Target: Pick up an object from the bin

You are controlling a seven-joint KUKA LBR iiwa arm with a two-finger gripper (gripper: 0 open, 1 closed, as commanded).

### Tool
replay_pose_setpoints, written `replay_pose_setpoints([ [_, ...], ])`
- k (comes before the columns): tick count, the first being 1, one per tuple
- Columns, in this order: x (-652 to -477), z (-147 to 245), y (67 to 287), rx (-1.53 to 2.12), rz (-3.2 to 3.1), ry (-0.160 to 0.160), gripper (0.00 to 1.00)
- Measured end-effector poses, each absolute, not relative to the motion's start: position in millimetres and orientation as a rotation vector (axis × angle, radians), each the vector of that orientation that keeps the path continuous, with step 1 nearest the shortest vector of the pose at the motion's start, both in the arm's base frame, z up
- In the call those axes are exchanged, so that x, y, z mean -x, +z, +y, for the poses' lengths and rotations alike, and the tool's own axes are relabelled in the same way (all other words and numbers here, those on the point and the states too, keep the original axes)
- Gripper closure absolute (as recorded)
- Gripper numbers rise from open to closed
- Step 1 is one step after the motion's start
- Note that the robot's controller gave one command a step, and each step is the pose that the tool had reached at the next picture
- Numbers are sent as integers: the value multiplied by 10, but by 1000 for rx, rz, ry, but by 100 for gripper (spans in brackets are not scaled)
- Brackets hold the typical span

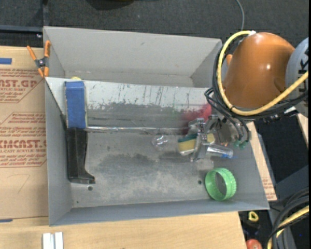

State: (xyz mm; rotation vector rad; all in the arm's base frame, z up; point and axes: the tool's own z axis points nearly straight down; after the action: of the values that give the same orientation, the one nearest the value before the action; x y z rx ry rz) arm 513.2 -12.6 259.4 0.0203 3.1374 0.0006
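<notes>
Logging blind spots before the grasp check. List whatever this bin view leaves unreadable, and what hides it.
1. The red thing at the back wall, camera view: mostly behind the gripper and orange cover; kind unclear.
2. The yellow-teal thing at the gripper: blurred, partly covered; held or not, cannot tell.
3. The clear thing mid-bin: blurred, unnamed.
4. The dark speck by the black bar: too small.

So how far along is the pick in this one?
Done: the gripper is down at the right of the bin, beside a yellow-and-teal block. In hand: nothing visibly held. Left: grasp and lift. The green ring, blue block and black piece lie untouched.
</notes>
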Motion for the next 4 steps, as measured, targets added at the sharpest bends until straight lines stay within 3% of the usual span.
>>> replay_pose_setpoints([
  [1, -5076, -117, 3698, -17, 3141, 0, 0],
  [2, -5124, -48, 2897, -46, 3155, 3, 0],
  [3, -5206, 103, 3405, -30, 3119, 0, 0],
  [4, -5163, 90, 3240, -26, 3125, 1, 0],
])
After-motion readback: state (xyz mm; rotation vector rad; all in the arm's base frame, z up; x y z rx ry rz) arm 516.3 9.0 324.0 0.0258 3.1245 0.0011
